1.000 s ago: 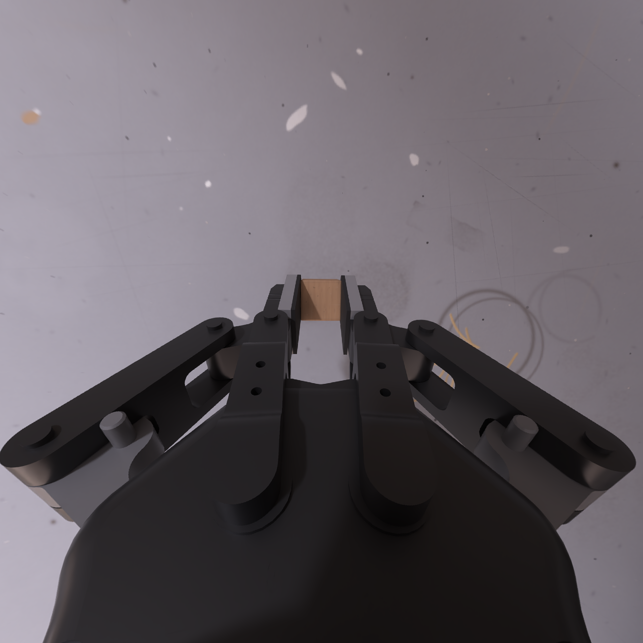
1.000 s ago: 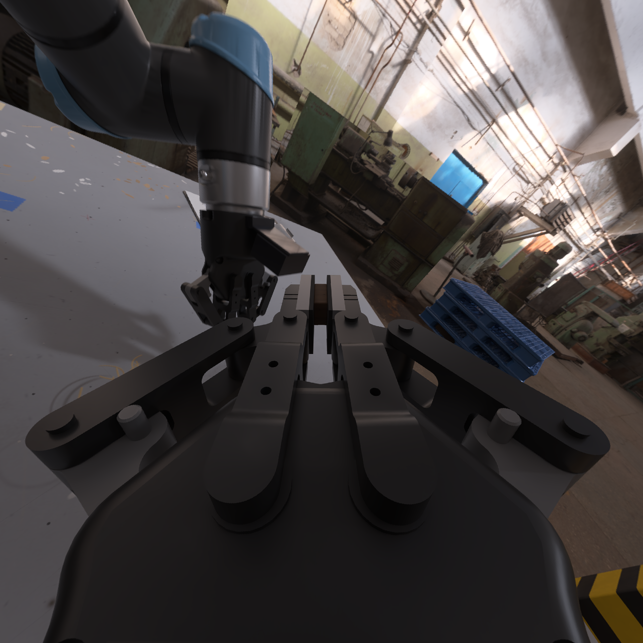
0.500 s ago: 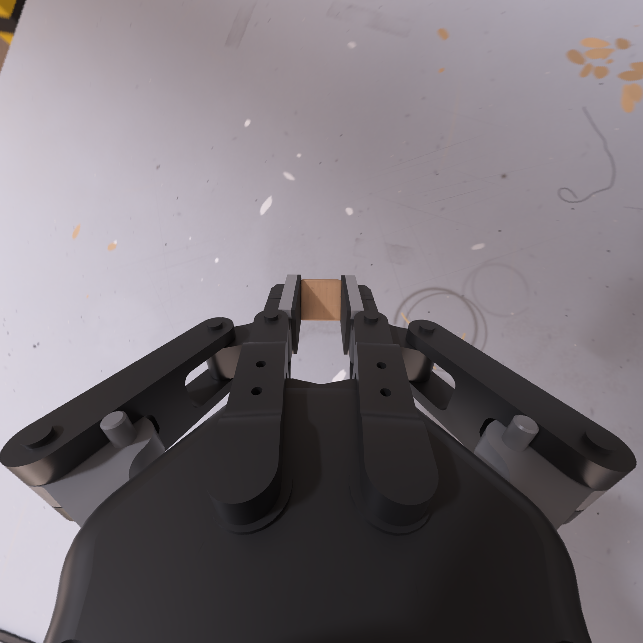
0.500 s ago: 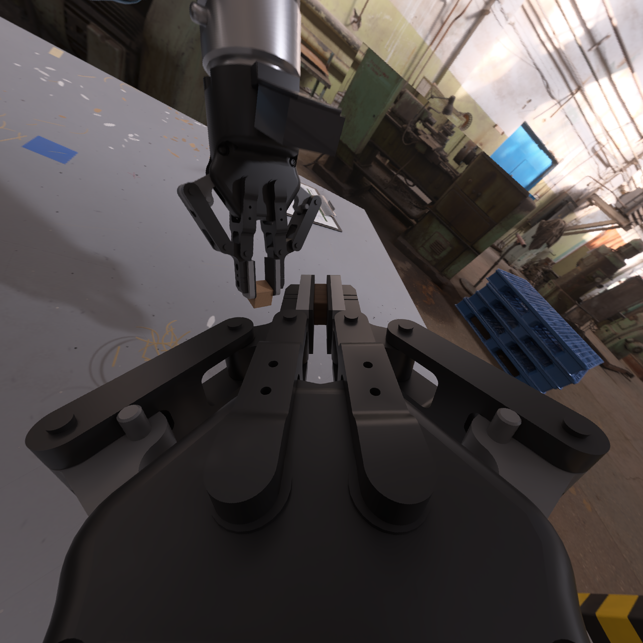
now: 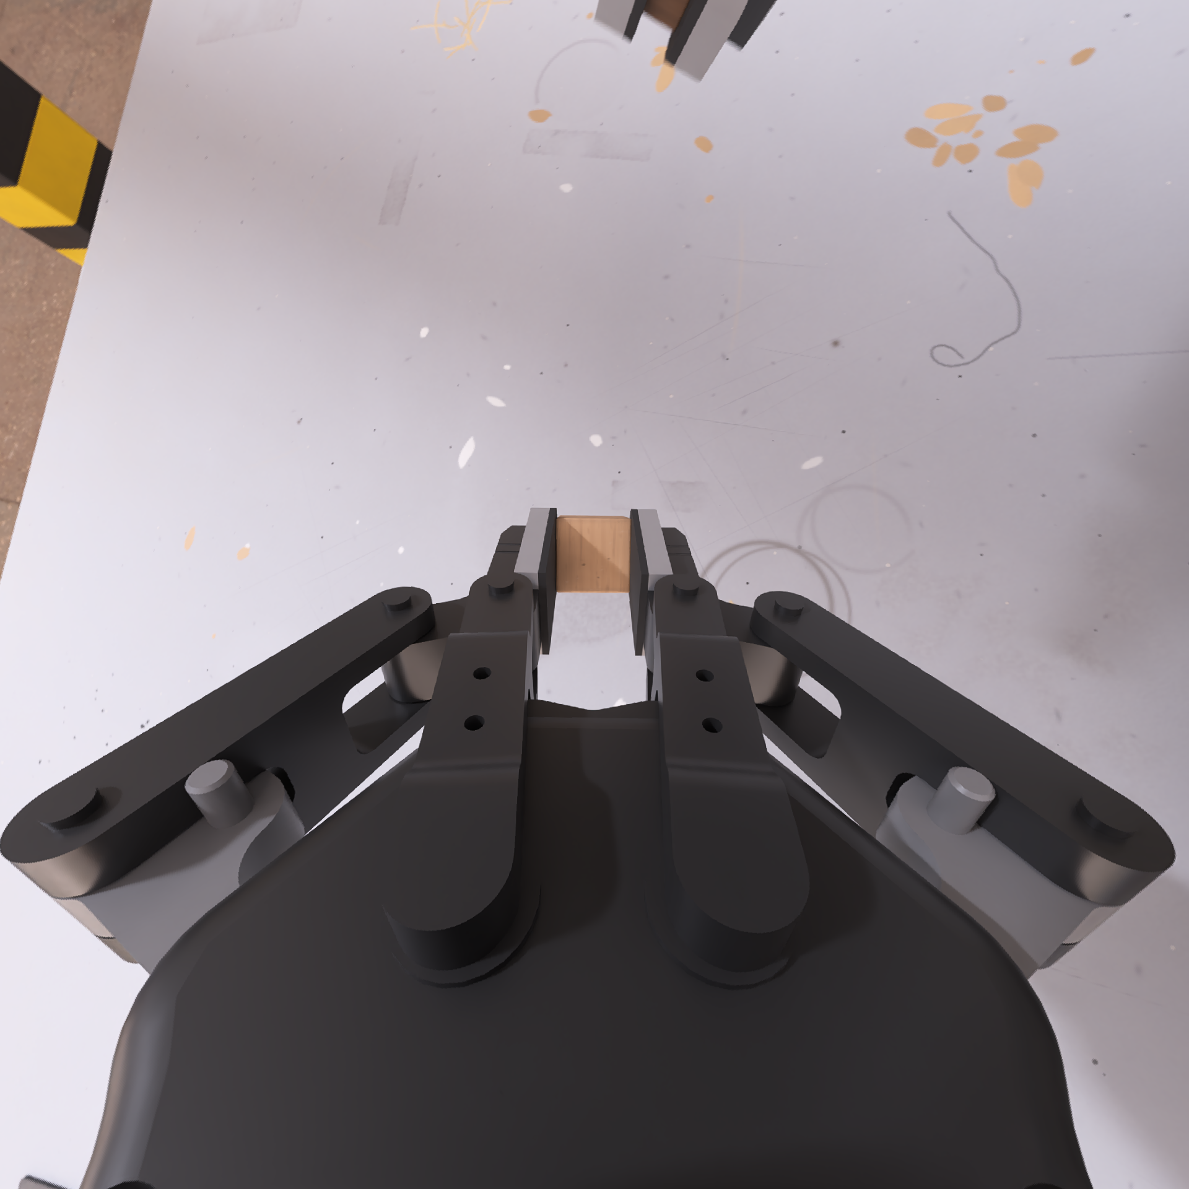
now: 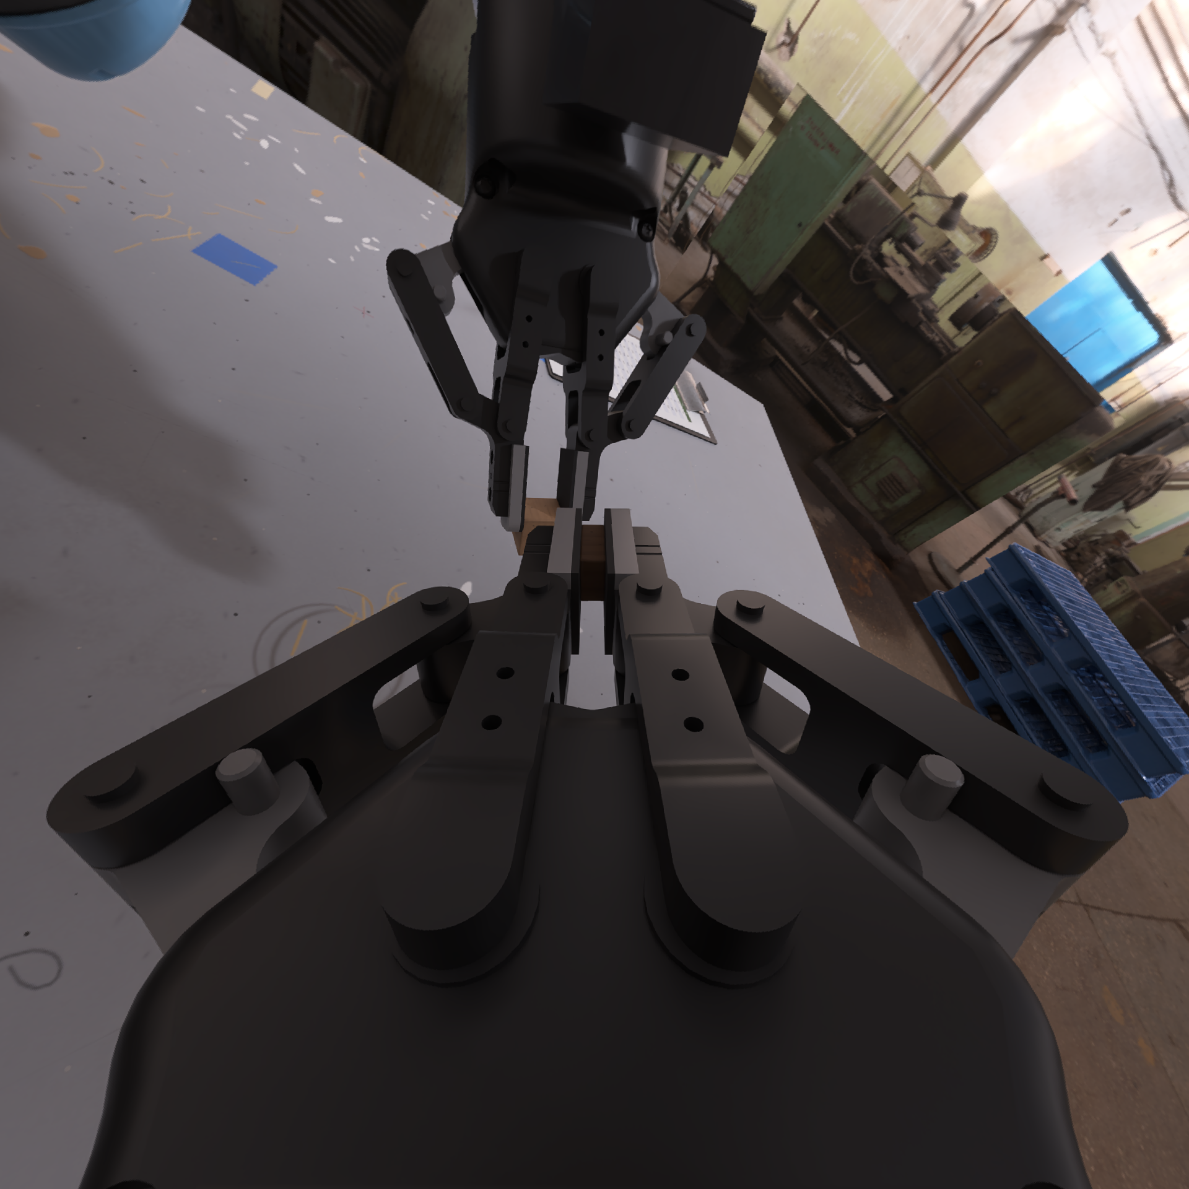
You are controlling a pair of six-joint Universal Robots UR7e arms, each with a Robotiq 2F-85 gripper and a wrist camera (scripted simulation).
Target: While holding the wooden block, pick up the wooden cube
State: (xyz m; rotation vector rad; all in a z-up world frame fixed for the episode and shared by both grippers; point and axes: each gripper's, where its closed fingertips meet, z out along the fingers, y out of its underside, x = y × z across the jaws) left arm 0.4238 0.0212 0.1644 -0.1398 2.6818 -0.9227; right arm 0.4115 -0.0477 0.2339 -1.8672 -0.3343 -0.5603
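Left wrist view: a grey speckled table (image 5: 772,309) lies below. The left gripper (image 5: 592,553) pinches the wooden cube (image 5: 590,554), lifted clear.

Right wrist view: a workshop beyond the table edge. The right gripper (image 6: 593,553) clamps the wooden block (image 6: 592,561), the cube just beside it, up-left.

Right claw (image 5: 675,26) cropped by top edge

Paint-flecked grey worktop (image 6: 161,418) in a sunlit workshop: green machinery (image 6: 830,193), blue pallet (image 6: 1055,669), brown floor (image 6: 1094,965).
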